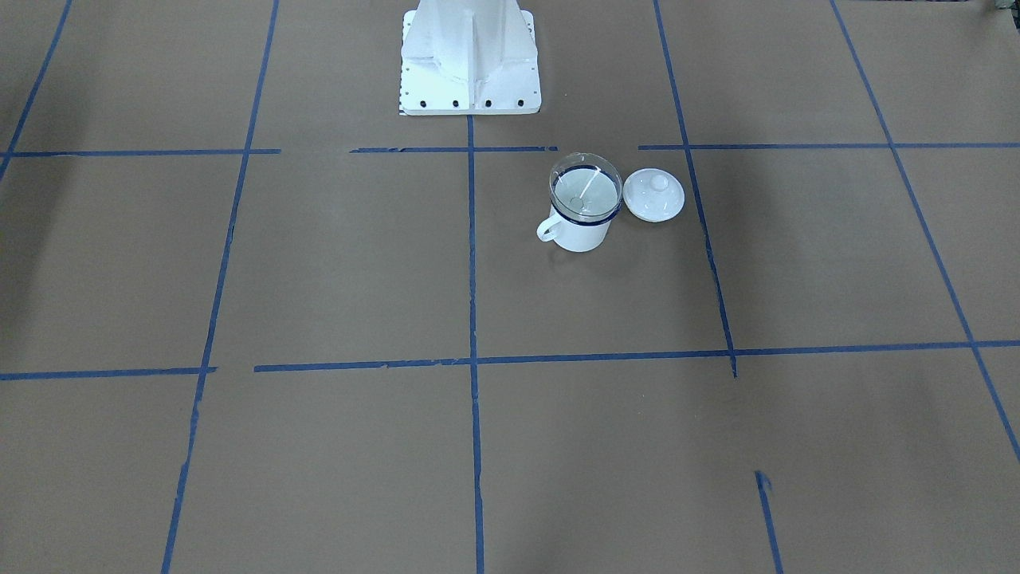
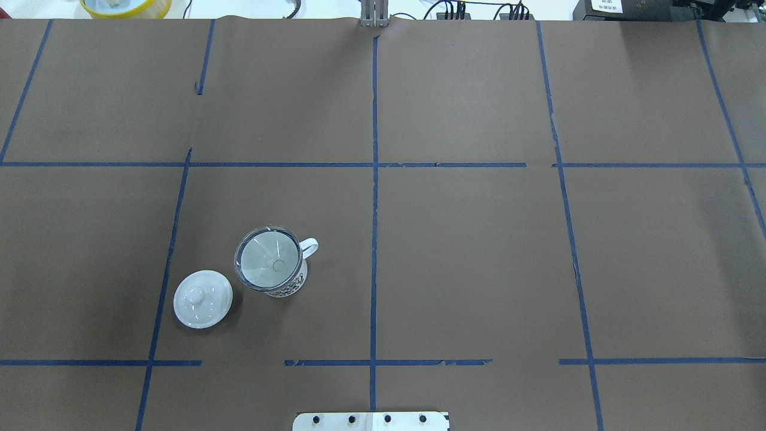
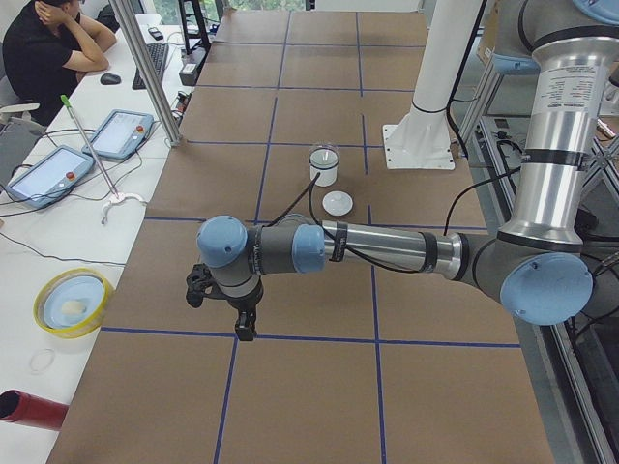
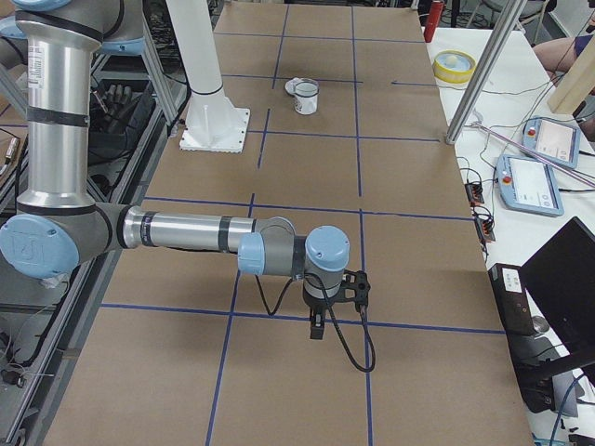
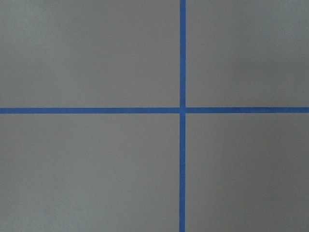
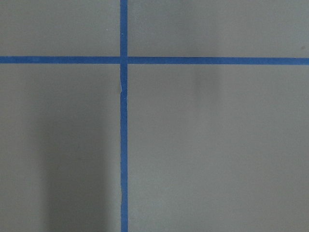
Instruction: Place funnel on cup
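The clear funnel [image 1: 586, 185] sits in the mouth of the white cup [image 1: 580, 231], its rim resting on the cup's dark blue rim. The overhead view shows the funnel [image 2: 267, 258] and the cup [image 2: 287, 286], handle to the right. No gripper is near them. My left gripper [image 3: 244, 329] shows only in the exterior left view, hanging over the table far from the cup [image 3: 324, 172]; I cannot tell whether it is open or shut. My right gripper [image 4: 317, 330] shows only in the exterior right view, far from the cup [image 4: 306, 100]; its state cannot be told either.
A round white knobbed lid [image 1: 653, 194] lies on the table beside the cup, also in the overhead view [image 2: 203, 299]. A white post [image 1: 470, 60] stands behind. A yellow bowl [image 3: 71, 302], tablets [image 3: 123, 132] and a seated operator [image 3: 48, 48] are off the table's side.
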Controlling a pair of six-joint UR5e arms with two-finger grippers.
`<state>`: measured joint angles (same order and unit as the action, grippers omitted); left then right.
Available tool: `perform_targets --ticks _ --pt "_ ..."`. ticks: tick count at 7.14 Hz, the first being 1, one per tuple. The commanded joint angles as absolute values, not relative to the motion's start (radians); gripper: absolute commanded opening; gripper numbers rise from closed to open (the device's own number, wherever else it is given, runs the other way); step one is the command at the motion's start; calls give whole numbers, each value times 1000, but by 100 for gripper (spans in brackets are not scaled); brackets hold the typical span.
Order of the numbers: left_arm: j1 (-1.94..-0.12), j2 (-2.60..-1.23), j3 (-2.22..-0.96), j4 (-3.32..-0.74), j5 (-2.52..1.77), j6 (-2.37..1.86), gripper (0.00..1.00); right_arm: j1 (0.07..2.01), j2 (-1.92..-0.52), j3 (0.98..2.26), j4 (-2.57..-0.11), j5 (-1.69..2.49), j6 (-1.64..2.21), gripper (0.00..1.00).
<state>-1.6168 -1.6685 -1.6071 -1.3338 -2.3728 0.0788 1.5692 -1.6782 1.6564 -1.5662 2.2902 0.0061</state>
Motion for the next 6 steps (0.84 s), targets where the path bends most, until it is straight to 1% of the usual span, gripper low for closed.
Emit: perform_targets --ticks 1,2,4,6 --pt "-1617 -1657 -1629 -1304 -2372 103 100 1569 -1678 1657 -1566 2290 6 100" --pt "-1617 -1657 -1620 -1351 -2375 112 100 1569 -1678 1655 -1566 2290 6 100" --pt "-1617 -1564 -1638 -1455 -2381 112 100 1569 -1678 1655 -1566 2290 6 100" --pt "-1617 -1559 -1663 -1463 -2382 100 100 1569 -1678 1657 -1566 2290 6 100"
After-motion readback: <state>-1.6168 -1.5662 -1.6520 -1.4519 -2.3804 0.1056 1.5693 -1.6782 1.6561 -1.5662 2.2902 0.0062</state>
